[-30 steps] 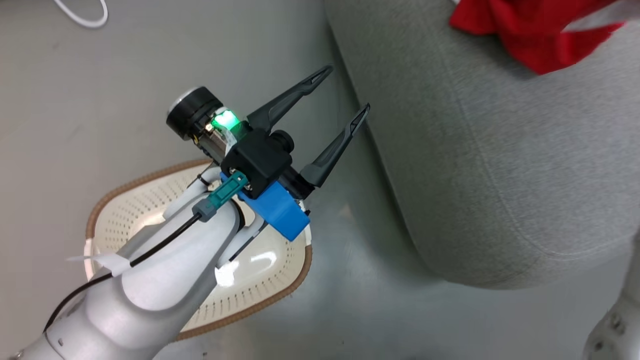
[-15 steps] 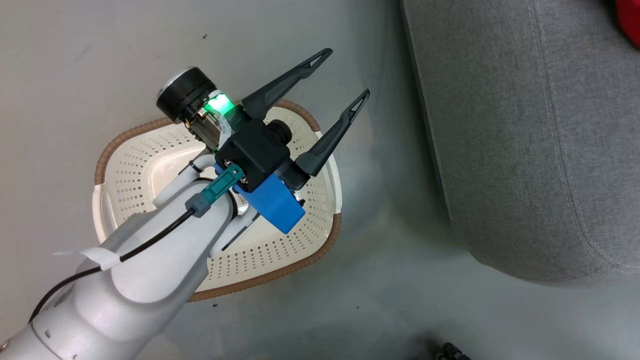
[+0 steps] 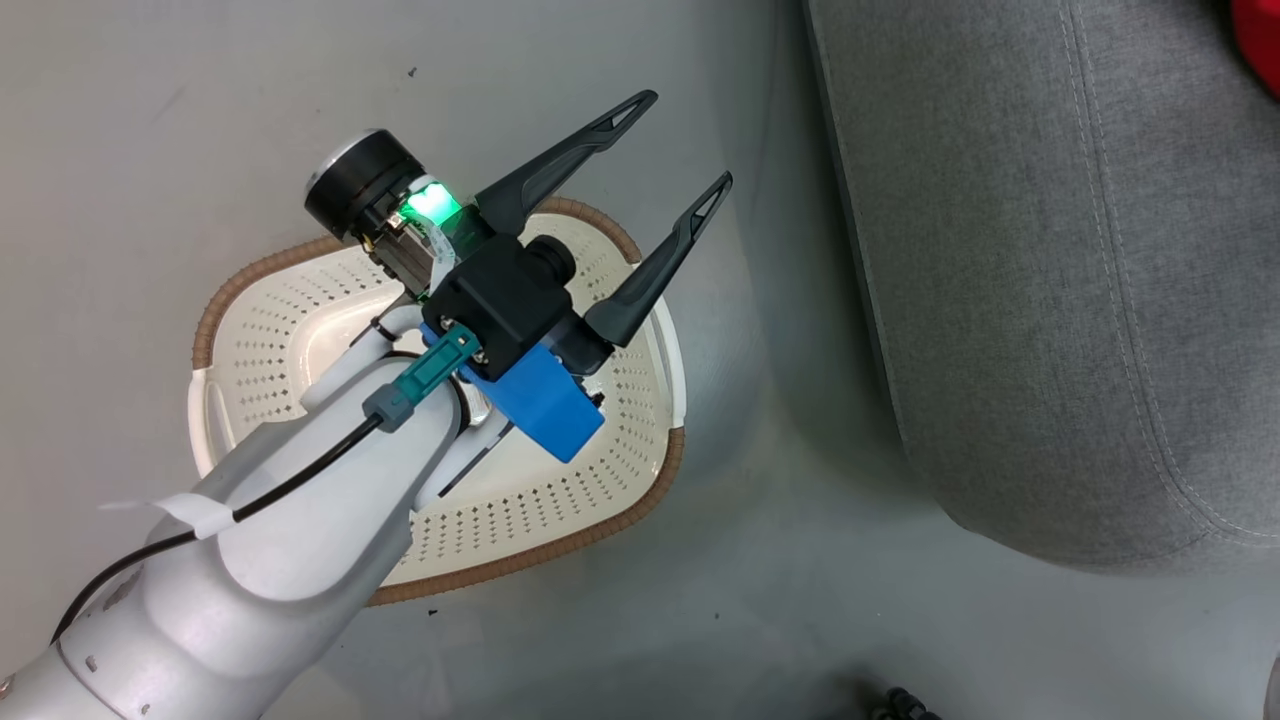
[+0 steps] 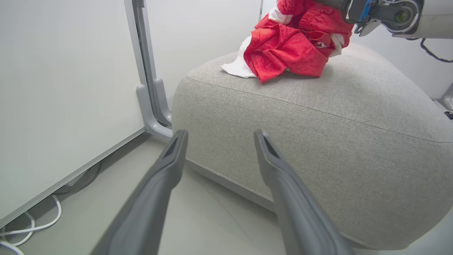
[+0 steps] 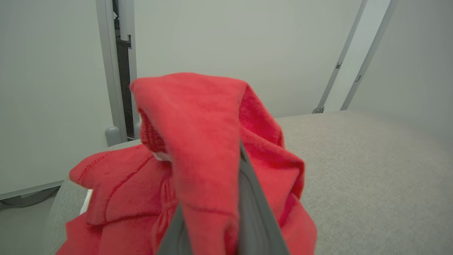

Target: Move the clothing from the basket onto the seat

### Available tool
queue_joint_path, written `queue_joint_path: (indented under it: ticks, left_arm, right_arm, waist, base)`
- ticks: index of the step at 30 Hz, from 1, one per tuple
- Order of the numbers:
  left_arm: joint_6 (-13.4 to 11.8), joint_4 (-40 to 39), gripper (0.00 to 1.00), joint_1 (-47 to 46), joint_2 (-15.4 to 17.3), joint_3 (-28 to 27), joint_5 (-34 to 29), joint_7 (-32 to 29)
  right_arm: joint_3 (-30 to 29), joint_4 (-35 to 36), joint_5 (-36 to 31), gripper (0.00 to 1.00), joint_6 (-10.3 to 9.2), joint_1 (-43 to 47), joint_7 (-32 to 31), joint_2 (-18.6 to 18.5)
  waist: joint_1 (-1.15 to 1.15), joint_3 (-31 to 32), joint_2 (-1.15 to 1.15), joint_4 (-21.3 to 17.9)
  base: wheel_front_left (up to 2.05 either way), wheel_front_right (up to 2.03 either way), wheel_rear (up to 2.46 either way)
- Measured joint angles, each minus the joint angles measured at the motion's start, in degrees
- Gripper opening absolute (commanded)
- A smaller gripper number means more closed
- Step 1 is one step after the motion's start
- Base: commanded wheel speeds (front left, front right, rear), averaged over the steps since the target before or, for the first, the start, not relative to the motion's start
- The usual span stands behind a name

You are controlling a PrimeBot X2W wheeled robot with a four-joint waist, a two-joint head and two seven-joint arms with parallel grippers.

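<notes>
The cream basket [image 3: 560, 520] stands on the floor with nothing in it, partly hidden by my left arm. Above its far rim hovers my left gripper [image 3: 680, 143], open and holding nothing; in the left wrist view this gripper [image 4: 220, 134] points at the side of the grey seat [image 4: 318, 124]. Red clothing [image 4: 290, 46] with white trim lies bunched on top of the seat. My right gripper [image 4: 354, 12] is at that heap. In the right wrist view a red garment [image 5: 198, 141] drapes over the grey fingers [image 5: 249, 212], which are shut on it. The seat [image 3: 1050, 250] fills the head view's right side.
A grey metal post [image 4: 148, 88] and a white wall panel stand left of the seat. White cables [image 4: 35, 226] lie on the floor beneath the panel. A small dark object [image 3: 900, 702] sits at the head view's bottom edge. Bare floor separates basket and seat.
The head camera has swung, so the basket and seat sit differently in the picture and the red heap has nearly left it. The left gripper stays open and has barely shifted.
</notes>
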State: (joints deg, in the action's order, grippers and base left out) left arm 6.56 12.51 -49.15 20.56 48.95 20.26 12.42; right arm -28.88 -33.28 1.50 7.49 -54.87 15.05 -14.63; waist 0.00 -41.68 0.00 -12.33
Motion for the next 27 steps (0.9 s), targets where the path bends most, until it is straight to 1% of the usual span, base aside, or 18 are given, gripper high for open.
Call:
queue_joint_path:
  ticks: [1,2,3,12,18,23,27]
  left_arm:
    - [-0.04,0.18,1.0,0.01,0.0,0.01,0.11,0.13]
    - [-0.09,0.38,1.0,0.01,0.01,0.01,0.25,0.25]
    - [-0.15,0.54,1.0,0.04,-0.01,0.01,0.33,0.33]
    - [-0.74,2.27,1.0,2.38,-1.14,0.08,1.38,1.77]
    - [-1.24,3.32,1.0,4.53,-1.91,-0.36,1.99,2.33]
    - [-2.0,4.07,1.0,7.54,-2.98,-1.88,2.96,2.57]
    - [-3.35,3.32,1.0,10.77,-4.03,-4.95,3.01,2.57]
  right_arm:
    - [-0.04,0.09,-0.02,0.45,0.0,0.37,0.0,0.3]
    - [-0.14,0.23,-0.11,0.89,0.0,0.87,0.0,0.62]
    - [-0.23,0.32,-0.32,1.0,0.0,1.51,0.0,0.9]
    - [0.71,3.75,-1.99,1.0,0.0,10.26,-0.01,3.21]
    - [2.01,8.84,-2.99,1.0,-0.01,17.3,-0.01,5.22]
    - [6.03,14.44,-3.41,1.0,0.0,23.11,0.0,7.01]
    - [9.35,18.39,-2.86,1.0,-0.01,27.31,0.0,7.86]
  waist:
    - [0.0,0.24,0.0,0.04]
    - [0.0,0.52,0.0,0.05]
    - [0.0,0.86,0.0,0.06]
    - [0.0,5.77,0.0,-0.16]
    - [0.0,9.77,0.0,-0.37]
    - [-0.01,13.69,0.0,-0.26]
    - [-0.01,17.18,0.0,0.41]
  base:
    - [0.0,0.0,0.0]
    - [0.0,0.0,0.0]
    - [0.0,0.0,0.0]
    - [0.0,0.0,0.0]
    - [0.0,0.0,0.0]
    - [0.0,0.0,0.0]
    - [0.0,0.0,0.0]
